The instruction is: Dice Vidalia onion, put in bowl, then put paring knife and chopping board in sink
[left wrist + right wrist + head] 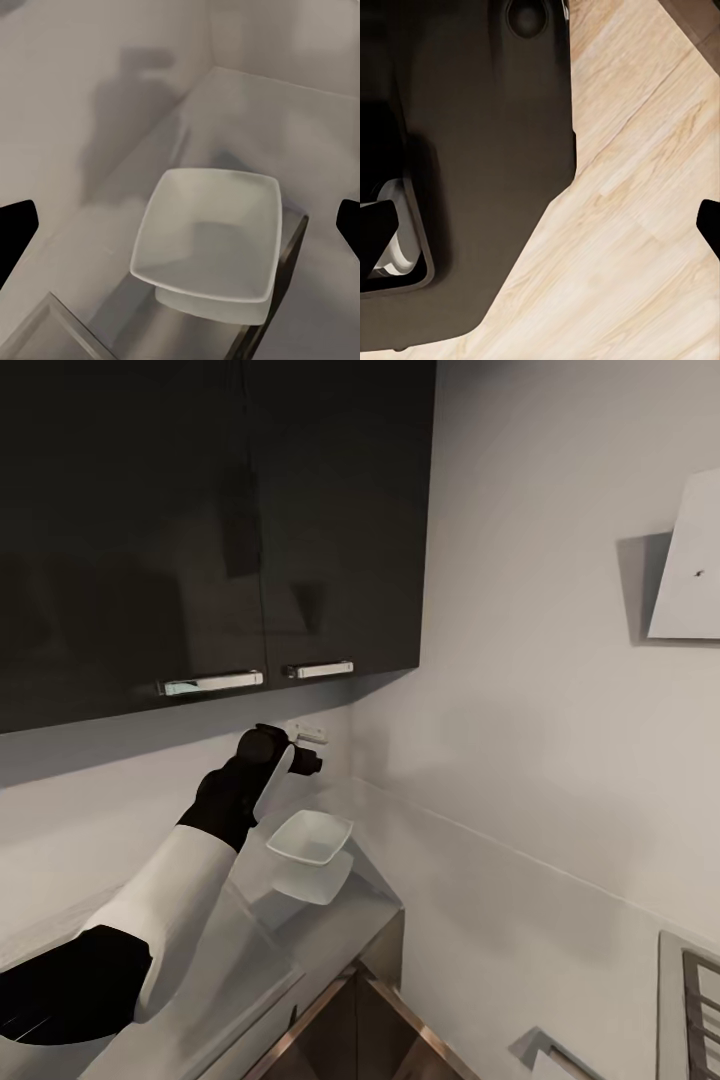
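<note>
Bowl [210,240] upright on countertop [330,925], mouth up | left gripper [300,745] above, spread, empty | right gripper [540,225] spread, empty

The bowl [312,838] sits on the countertop [330,920] near its end, in the corner where two walls meet. The left gripper [305,745] hangs above and behind the bowl, below the wall cabinets [210,520]. In the right wrist view, the robot's base [472,150] stands on the wood floor [637,225]

Bowl [310,838] white; countertop [345,930] grey glossy; wall cabinets [200,520] dark glossy.
</note>
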